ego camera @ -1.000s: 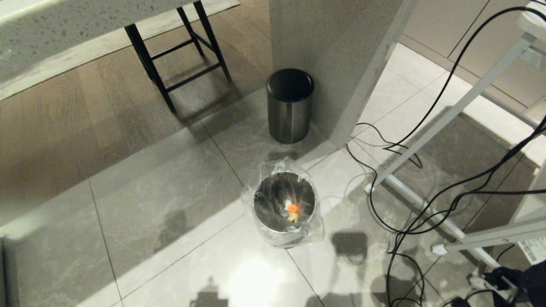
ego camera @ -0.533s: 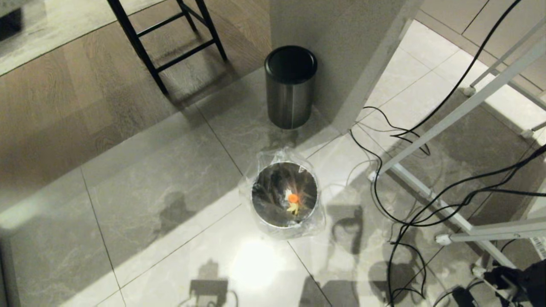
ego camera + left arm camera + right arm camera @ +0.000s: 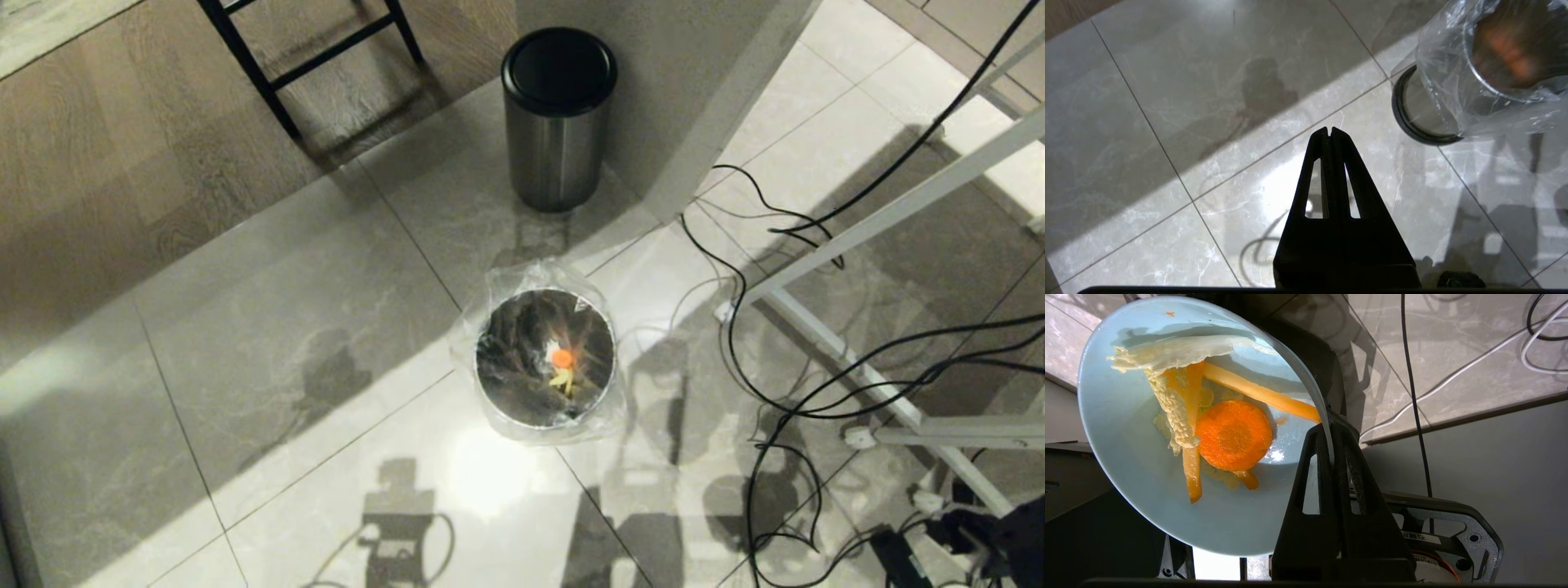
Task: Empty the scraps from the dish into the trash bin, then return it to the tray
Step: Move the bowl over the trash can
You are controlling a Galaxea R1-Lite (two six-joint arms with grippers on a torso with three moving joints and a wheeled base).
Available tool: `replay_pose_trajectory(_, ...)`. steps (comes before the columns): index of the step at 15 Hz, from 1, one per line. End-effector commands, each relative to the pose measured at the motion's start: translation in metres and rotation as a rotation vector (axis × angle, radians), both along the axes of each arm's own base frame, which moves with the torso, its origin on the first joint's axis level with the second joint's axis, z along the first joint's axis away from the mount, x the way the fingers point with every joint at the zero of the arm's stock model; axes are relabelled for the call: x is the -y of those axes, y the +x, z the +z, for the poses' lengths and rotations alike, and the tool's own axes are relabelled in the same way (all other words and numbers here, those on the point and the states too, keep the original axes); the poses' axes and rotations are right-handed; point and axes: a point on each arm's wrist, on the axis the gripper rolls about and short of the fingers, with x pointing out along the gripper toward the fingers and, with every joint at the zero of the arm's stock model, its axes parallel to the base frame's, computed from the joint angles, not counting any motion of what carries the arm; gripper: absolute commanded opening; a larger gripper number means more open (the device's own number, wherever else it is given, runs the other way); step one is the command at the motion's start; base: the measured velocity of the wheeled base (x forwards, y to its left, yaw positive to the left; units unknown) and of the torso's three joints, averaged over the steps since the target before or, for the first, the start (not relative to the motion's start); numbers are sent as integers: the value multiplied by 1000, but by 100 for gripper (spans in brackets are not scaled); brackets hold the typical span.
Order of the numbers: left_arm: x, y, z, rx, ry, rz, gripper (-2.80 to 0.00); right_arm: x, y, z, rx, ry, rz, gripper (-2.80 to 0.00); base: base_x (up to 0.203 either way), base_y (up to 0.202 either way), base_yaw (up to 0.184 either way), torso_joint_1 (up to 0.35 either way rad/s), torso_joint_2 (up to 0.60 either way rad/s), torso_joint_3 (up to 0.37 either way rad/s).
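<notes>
Right wrist view: I have the right gripper (image 3: 1329,430) clamped on the dish (image 3: 1147,457) rim, keeping scraps (image 3: 1229,433) inside until over the trash bin (image 3: 545,357).

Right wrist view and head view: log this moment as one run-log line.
right gripper: shut on dish rim | scraps: in dish | bin: on floor, holds scraps | left gripper: shut, idle

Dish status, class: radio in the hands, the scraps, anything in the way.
Right hand shut on dish rim; left hand shut, empty. Scraps in dish. Trash bin on floor; cables beside it.
</notes>
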Motion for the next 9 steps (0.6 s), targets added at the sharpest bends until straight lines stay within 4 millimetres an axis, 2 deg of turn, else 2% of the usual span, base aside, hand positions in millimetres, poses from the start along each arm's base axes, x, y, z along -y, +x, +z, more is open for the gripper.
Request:
replay_pose_trajectory(1, 0, 0, 0, -1, -1, 0, -280, 0, 0, 0, -1, 0, -3, -280, 0, 0, 0, 6, 3, -192)
replay_pose_trajectory(5, 0, 0, 0, -1, -1, 0, -280, 0, -1, 0, -2, 1, -2, -280, 0, 0, 0, 3, 1, -198)
replay_pose_trajectory(9, 0, 0, 0, -1, -1, 0, -280, 0, 0, 0, 0, 2, -4, -280, 0, 0, 0, 2, 3, -58)
